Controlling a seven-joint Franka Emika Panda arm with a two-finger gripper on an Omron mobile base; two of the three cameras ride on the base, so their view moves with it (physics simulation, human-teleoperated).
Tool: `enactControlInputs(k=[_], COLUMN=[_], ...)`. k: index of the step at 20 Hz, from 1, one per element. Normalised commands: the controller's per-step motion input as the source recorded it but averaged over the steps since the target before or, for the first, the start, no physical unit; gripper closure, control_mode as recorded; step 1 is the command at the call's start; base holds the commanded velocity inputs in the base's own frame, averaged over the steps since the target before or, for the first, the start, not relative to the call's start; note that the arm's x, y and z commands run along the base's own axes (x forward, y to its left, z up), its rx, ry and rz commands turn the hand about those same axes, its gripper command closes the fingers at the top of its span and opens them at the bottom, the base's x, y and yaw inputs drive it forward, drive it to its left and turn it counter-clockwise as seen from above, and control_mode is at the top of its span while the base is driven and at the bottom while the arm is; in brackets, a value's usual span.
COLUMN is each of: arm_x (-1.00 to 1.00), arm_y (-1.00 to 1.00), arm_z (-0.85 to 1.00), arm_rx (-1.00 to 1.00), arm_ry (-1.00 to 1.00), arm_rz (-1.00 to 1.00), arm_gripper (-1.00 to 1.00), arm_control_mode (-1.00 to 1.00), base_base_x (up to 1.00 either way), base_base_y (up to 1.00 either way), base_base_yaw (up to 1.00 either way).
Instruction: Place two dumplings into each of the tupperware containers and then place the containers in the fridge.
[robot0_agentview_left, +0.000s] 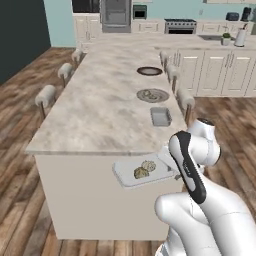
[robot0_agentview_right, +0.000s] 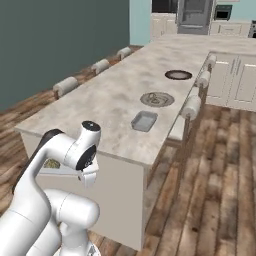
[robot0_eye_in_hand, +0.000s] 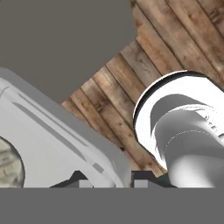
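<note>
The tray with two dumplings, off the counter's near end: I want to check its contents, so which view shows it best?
The left base view: the tray shows nearly whole, both dumplings inside. The right base view shows a sliver behind the arm; the hand view shows its rim between the gripper tips.

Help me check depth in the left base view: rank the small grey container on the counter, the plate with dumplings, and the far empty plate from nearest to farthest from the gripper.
The gripper grips the rim of a dumpling tray off the counter's near end.
1. Small grey container, near the counter's right edge.
2. Plate with dumplings, just beyond it.
3. Empty plate, farthest along.
</note>
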Motion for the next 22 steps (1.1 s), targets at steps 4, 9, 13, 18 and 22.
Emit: enactControlInputs(k=[4, 9, 13, 18, 22], arm_x=[0.00, 0.00, 0.00, 0.00, 0.00], arm_y=[0.00, 0.00, 0.00, 0.00, 0.00], arm_z=[0.00, 0.00, 0.00, 0.00, 0.00], arm_rx=[0.00, 0.00, 0.00, 0.00, 0.00], arm_ry=[0.00, 0.00, 0.00, 0.00, 0.00], arm_rz=[0.00, 0.00, 0.00, 0.00, 0.00], arm_gripper=[1.00, 1.00, 1.00, 1.00, 1.00], arm_control_mode=[1.00, 1.00, 1.00, 1.00, 1.00], base_base_x=[0.00, 0.00, 0.00, 0.00, 0.00], base_base_y=[1.00, 1.00, 1.00, 1.00, 1.00], base_base_yaw=[-0.14, -0.14, -0.14, -0.15, -0.15])
